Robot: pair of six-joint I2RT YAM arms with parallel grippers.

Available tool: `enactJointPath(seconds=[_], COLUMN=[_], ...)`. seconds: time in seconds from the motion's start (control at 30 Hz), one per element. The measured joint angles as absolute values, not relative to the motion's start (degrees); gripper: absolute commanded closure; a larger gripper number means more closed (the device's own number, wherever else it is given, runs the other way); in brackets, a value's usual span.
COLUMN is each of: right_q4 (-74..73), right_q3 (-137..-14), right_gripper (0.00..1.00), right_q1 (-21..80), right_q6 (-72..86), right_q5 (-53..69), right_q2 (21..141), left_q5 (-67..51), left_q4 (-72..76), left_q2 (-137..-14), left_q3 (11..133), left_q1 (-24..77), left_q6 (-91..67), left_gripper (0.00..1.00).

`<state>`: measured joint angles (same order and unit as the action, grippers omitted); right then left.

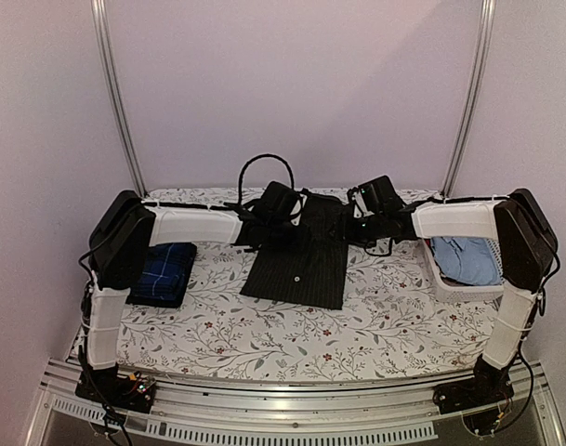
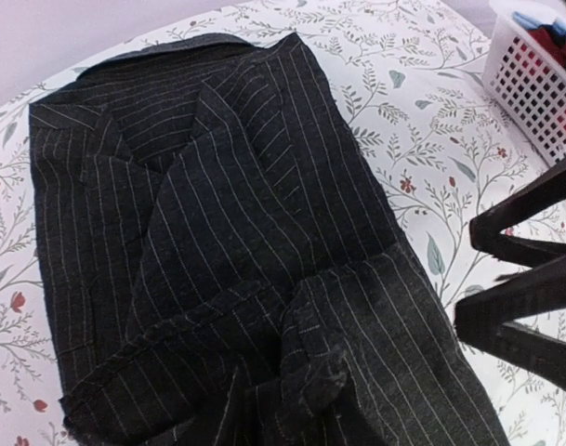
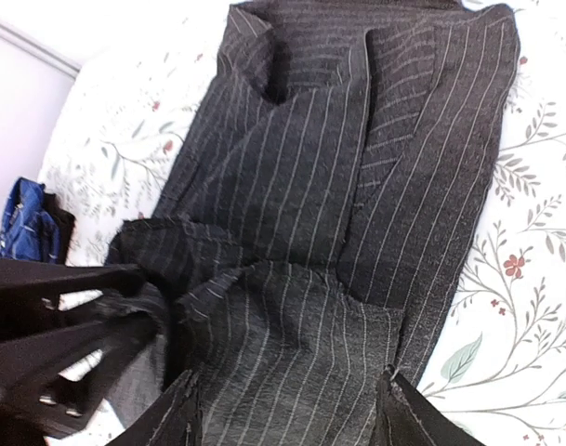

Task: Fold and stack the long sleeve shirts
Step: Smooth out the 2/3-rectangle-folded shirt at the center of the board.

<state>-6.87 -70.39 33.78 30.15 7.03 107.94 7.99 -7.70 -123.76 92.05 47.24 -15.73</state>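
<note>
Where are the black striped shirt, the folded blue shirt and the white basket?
black striped shirt [image 1: 296, 269]: top view, on its lower front panel.
folded blue shirt [image 1: 164, 272]: top view, on the middle of its top fold.
white basket [image 1: 461, 292]: top view, on its near wall.

text readable: none | checked: black shirt, blue shirt, basket, tablecloth | labels, brands, numbers, signs: none legible

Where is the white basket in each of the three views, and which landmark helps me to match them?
Top external: the white basket stands at the right, at mid-height.
Left wrist: in the upper right corner.
Right wrist: not in view.
Shared landmark: the black pinstriped shirt, seen in all three views.
</note>
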Motion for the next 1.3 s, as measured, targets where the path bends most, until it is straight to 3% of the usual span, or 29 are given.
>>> enactJointPath(seconds=[0.23, 0.47, 0.57, 0.83, 1.3], right_q4=[-5.4, -5.1, -5.1, -7.4, -8.6], right_q3=[-70.4, -70.2, -71.5, -71.7, -71.2], right_gripper=[0.42, 0.43, 0.43, 0.48, 0.50], right_q1=[33.3, 33.4, 33.6, 32.3, 30.7], right_q6=[31.0, 30.8, 30.3, 28.4, 27.0], right_q5=[8.6, 11.7, 12.1, 9.9, 10.7], right_q2=[104.4, 104.6, 106.2, 107.8, 114.4], left_q5=[5.4, 2.0, 0.1, -7.0, -18.8], left_q4=[-8.5, -9.6, -10.0, -8.9, -9.1], left_q2=[-128.1, -127.1, -124.3, -111.9, -112.3], left_q3=[97.6, 99.8, 97.5, 81.9, 66.6], left_q1=[46.9, 44.4, 41.8, 33.4, 30.2], left_q6=[-15.0, -17.8, -19.0, -23.2, -27.2], left_gripper=[0.33, 0.17, 0.18, 0.35, 0.36])
